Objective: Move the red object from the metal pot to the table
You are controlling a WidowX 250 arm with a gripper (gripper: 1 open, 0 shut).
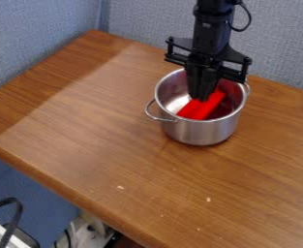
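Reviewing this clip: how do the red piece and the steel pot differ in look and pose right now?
The bright red, elongated plastic-looking block is matte and blocky; the small round shiny steel pot is reflective and curved. The block leans tilted inside; the pot stands upright on the brown wooden table. The black gripper reaches down over the block, not the pot. Both sit near the table's far side.

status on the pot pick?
Tool down inside the metal pot, fingers drawn in above the red object; firm grip not confirmed. Red object not lifted, still in pot. Table beside pot bare for placing.
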